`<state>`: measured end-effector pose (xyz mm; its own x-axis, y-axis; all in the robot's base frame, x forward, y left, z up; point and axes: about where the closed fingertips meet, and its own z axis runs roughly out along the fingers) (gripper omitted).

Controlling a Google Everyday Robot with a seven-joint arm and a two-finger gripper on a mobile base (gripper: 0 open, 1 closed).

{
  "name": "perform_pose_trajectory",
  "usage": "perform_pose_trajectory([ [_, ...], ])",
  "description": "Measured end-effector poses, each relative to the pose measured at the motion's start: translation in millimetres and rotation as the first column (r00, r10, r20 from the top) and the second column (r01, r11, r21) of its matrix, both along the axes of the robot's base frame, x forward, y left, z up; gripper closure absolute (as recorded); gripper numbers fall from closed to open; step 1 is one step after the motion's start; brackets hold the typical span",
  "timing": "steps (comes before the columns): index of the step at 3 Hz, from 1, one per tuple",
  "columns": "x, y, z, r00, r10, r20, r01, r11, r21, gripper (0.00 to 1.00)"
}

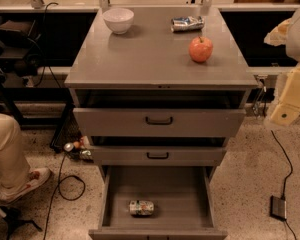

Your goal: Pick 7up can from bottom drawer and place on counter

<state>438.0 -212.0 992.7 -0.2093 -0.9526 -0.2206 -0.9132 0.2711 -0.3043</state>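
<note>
The 7up can (141,207) lies on its side on the floor of the open bottom drawer (190,199), near the drawer's front, a little left of middle. The counter (155,54) is the grey top of the cabinet above it. My arm (290,99) shows as cream-coloured parts at the right edge, right of the cabinet. My gripper (276,34) is up at the far right, beside the counter's right edge and far above the can. It holds nothing that I can see.
On the counter stand a white bowl (118,20) at the back left, a dented blue-and-silver can (187,23) lying at the back right, and a red apple (201,49). Two grey drawers with black handles (159,120) are partly open. A person's leg and shoe (15,169) and cables are at the left.
</note>
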Motion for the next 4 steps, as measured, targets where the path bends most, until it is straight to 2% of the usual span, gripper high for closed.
perform_pose_trajectory([
  [1, -1, 2, -3, 1.0, 0.005, -0.003, -0.005, 1.0, 0.007, 0.0],
  [2, -5, 12, -33, 0.9987, 0.012, -0.049, -0.01, 0.999, 0.043, 0.0],
  [3, -20, 49, -98, 0.9893, 0.049, -0.138, -0.028, 0.989, 0.147, 0.0],
  [4, -41, 98, -163, 0.9711, 0.091, -0.221, -0.03, 0.965, 0.262, 0.0],
])
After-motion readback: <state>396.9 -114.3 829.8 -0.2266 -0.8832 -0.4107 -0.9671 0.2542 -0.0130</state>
